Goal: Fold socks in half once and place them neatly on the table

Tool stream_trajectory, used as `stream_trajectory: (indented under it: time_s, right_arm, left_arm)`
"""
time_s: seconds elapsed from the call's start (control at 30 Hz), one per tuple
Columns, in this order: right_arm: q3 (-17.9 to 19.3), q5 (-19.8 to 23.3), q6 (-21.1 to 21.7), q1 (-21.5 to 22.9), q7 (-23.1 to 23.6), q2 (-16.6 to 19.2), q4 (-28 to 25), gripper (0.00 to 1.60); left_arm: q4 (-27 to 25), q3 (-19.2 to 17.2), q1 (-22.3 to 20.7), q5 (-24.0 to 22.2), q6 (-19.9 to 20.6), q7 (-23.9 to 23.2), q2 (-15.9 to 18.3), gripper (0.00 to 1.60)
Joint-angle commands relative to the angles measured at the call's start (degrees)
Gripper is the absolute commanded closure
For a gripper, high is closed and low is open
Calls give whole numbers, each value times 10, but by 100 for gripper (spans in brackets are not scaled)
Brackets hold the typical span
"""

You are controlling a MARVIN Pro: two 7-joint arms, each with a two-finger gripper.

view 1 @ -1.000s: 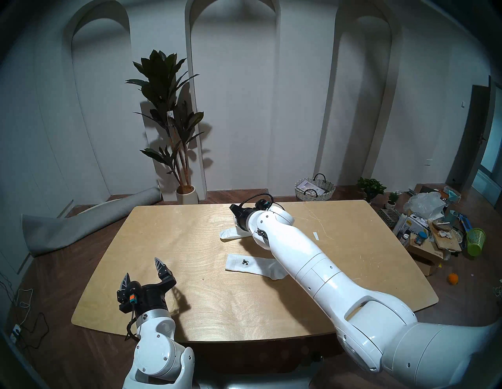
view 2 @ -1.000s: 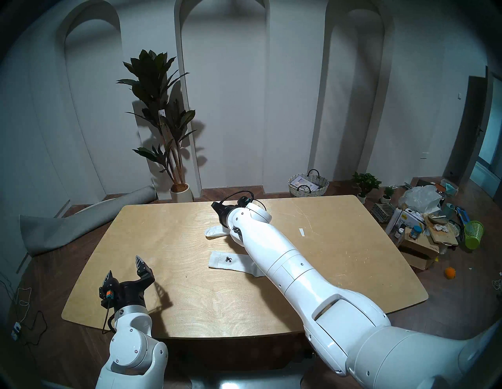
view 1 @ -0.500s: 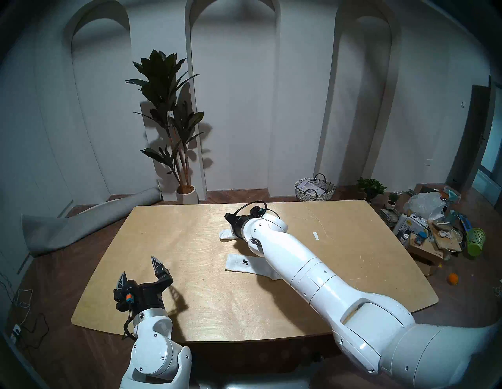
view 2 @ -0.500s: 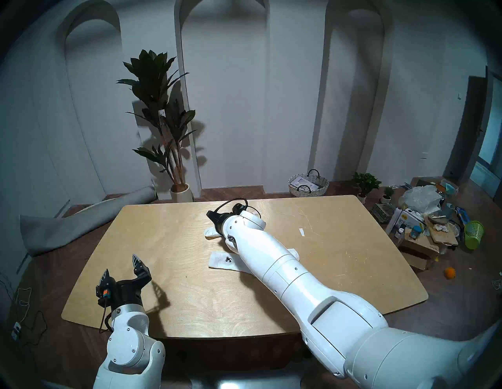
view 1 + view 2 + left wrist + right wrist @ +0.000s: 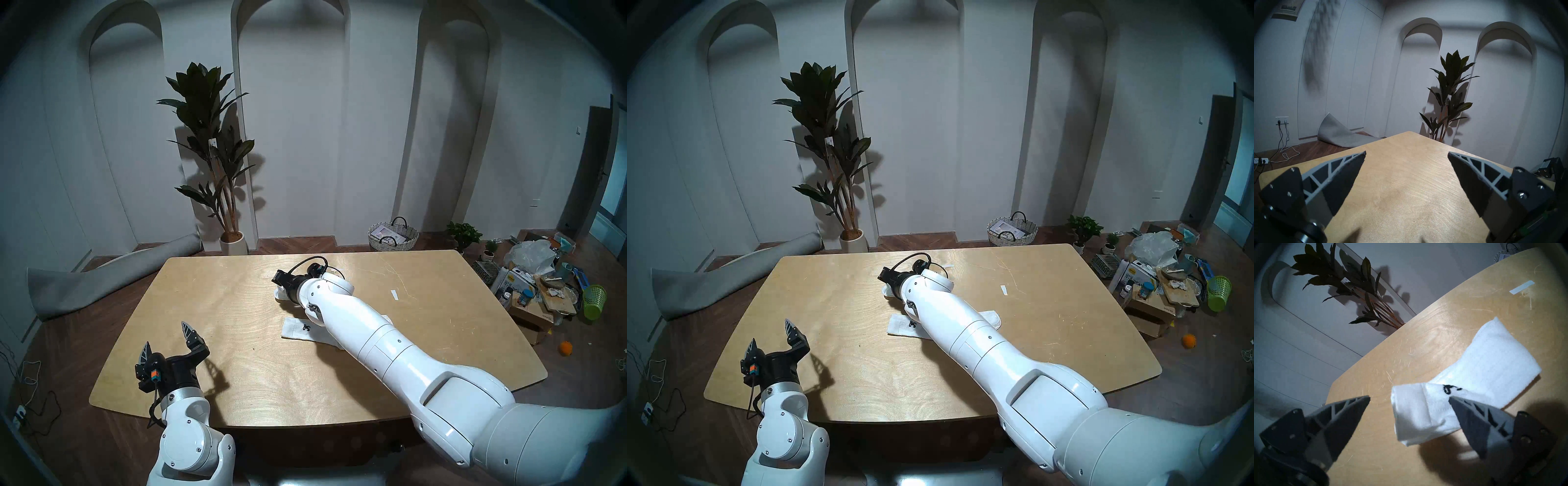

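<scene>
White walls with tall arches stand behind the big wooden desk, which is smooth and pale with round corners. Two white ribbed socks lie near its middle. One folded sock sits doubled over under the right tool, whose fingers are spread apart, likely letting it go. The other sock lies flat, partly hidden by the arm, waiting its turn. Far off, the left tool hangs wide apart, holding nothing.

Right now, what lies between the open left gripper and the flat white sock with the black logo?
Only bare plywood table lies between the left gripper and that sock, as the head views show.
</scene>
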Motion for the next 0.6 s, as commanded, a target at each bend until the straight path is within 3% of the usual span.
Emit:
stream_trajectory:
  time_s: [0.0,0.3,0.57]
  right_arm:
    - [12,27,15,-12,-11,-12,-60,0]
    - [34,81,41,-32,-28,-28,-121,0]
    - [103,157,24,-55,-49,-36,-184,0]
  left_arm:
    - [-16,1,0,-1,-7,-4,1,0]
    - [-18,7,-7,2,-1,-16,7,0]
    - [-13,29,-22,17,12,-43,29,0]
